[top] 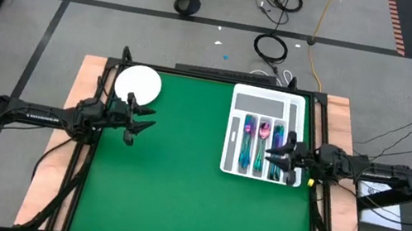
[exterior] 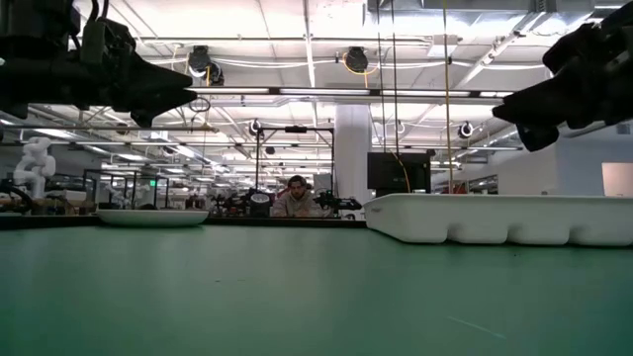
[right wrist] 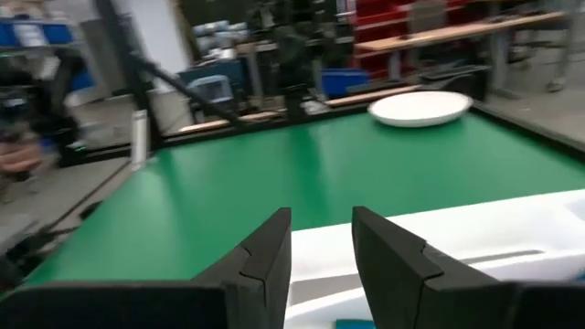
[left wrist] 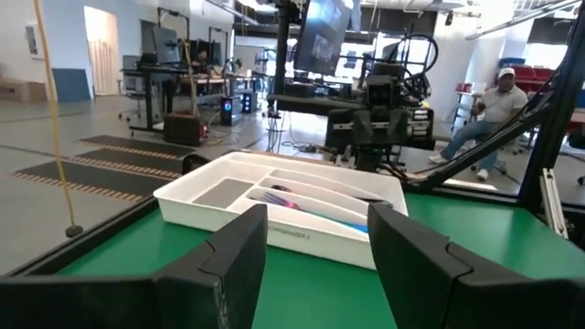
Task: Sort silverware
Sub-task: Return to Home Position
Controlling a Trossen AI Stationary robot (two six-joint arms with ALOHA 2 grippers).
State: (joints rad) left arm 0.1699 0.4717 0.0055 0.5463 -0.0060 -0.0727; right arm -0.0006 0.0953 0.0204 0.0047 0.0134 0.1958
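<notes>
While both arms reach in from the two sides of the green worktop (top: pixel 175 203), the silverware (top: pixel 254 145) lies in the white tray (top: pixel 229 136) on the right part of it. The pieces, pink, purple and teal, lie lengthwise in three long compartments. How many are in each one I cannot tell. The cross compartment at the tray's far end shows a grey bottom.

The right hand (top: pixel 273 155) hangs over the right side of the tray and points toward the left arm. It covers part of the rightmost long compartment and the pieces there. Its fingers are apart with nothing between them, and through the gap the right wrist view shows the tray's white wall and the worktop. In the low view this hand is well above the tray and does not touch it.

The left hand (top: pixel 145 117) hovers near the left edge, just beside the round plate (top: pixel 138 83), with its fingers spread and holding nothing. Its wrist view looks across the worktop to the tray, and the right arm stands behind the tray.

Black cables (top: pixel 270 47) lie on the floor beyond the worktop. A person (exterior: pixel 295 201) shows far in the room, seen between plate and tray. A seated person (left wrist: pixel 494 105) is in the room behind the right arm.
</notes>
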